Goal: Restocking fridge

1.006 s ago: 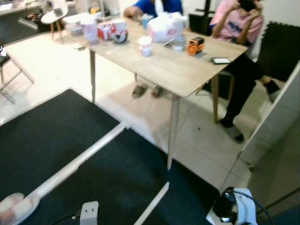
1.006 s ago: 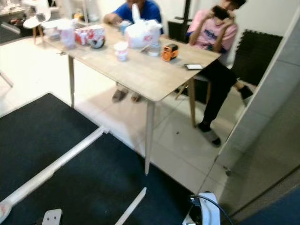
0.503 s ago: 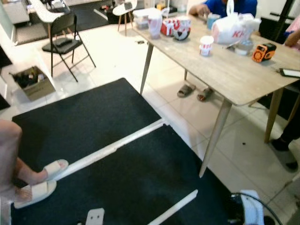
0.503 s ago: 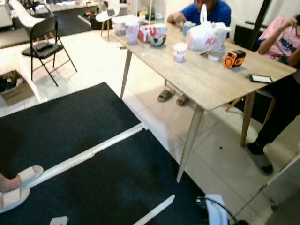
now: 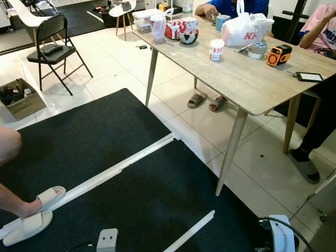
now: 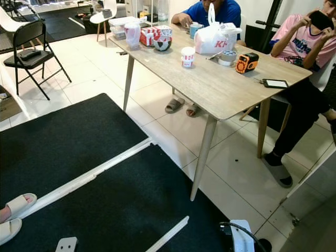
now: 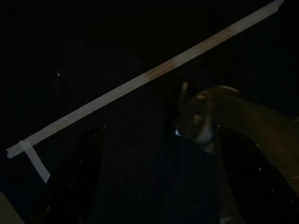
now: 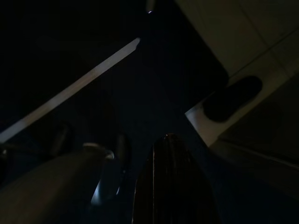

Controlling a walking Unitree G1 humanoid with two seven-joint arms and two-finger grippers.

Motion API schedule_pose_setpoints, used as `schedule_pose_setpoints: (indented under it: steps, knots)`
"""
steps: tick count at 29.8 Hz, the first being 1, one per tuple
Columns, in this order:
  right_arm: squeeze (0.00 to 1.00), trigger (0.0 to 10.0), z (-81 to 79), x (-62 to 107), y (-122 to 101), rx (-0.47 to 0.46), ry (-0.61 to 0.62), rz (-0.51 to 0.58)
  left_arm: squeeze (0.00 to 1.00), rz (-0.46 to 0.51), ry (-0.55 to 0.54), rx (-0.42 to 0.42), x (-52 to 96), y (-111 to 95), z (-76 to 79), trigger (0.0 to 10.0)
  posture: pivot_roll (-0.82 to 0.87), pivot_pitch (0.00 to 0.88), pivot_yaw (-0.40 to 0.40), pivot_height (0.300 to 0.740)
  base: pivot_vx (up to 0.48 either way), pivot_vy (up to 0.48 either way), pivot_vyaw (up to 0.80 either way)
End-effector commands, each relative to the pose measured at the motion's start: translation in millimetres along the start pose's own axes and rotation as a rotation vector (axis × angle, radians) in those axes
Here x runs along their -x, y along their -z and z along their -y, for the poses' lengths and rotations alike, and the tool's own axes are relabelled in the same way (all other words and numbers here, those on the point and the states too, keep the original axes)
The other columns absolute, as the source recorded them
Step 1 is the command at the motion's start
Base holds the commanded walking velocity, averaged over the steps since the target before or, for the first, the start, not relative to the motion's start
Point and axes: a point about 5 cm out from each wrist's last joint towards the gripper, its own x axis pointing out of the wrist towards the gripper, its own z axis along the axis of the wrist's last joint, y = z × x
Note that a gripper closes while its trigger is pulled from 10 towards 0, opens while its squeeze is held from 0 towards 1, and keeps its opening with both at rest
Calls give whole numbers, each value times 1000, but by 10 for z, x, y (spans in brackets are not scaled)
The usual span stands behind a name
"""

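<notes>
Matting (image 5: 94,136) fills the lower half of my head view: dark, coarse-looking floor mats, split by a long pale strip (image 5: 113,170) running diagonally, with a shorter pale strip (image 5: 189,233) nearer me. Beyond the mats I see glossy cream floor tiles (image 5: 110,79).

A long light-wood table (image 6: 210,79) on slim tapered legs stands on the tiles. On its top I can pick out a white plastic bag with red lettering (image 6: 218,38), a small paper cup (image 6: 187,56), an orange and black tape measure (image 6: 247,62), a flat dark phone (image 6: 275,83), a roll of tape (image 6: 228,56) and red and white boxes (image 6: 152,35) at the far end. Two people sit at the far side, one in a blue shirt (image 6: 212,11), one in a pink shirt (image 6: 310,39). A black folding chair (image 5: 52,50) stands well apart from the table, with an open cardboard box (image 5: 18,97) near it. At the near left edge, a person's feet in pale slippers (image 5: 34,215) rest on the mat.

I see no fridge from here, so I cannot place the task's thing.

Both wrist views are very dark. The left gripper (image 7: 159,172) hangs over the mat with its two black fingers spread apart. On the right gripper (image 8: 170,182) I make out a single dark finger shape, so I cannot tell how its jaws stand.
</notes>
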Motion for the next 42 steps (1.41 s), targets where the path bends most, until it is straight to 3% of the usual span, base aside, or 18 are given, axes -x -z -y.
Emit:
schedule_pose_setpoints:
  steps: [1,8,18,26,42]
  knots:
    - [0,10000,-20,-8,-36,13,-8,10,0,-8,-2,-13,12,20,-33,10000,5,0,8,740,0,0,763]
    - [0,10000,-26,-25,-160,-16,14,44,0,-12,-18,-3,8,-1,-52,10000,-7,0,-5,740,0,0,758]
    - [0,10000,2,-34,-252,10,55,45,0,21,-15,2,-23,-123,-14,10000,3,0,-8,740,0,0,0]
    - [0,10000,-47,-31,-110,15,40,0,0,-14,1,-5,-13,-37,-1,10000,5,0,-12,740,0,0,0]
    - [0,10000,10,-17,-81,-3,62,-1,0,-31,14,-25,-2,22,10,10000,-6,0,-12,740,147,0,0]
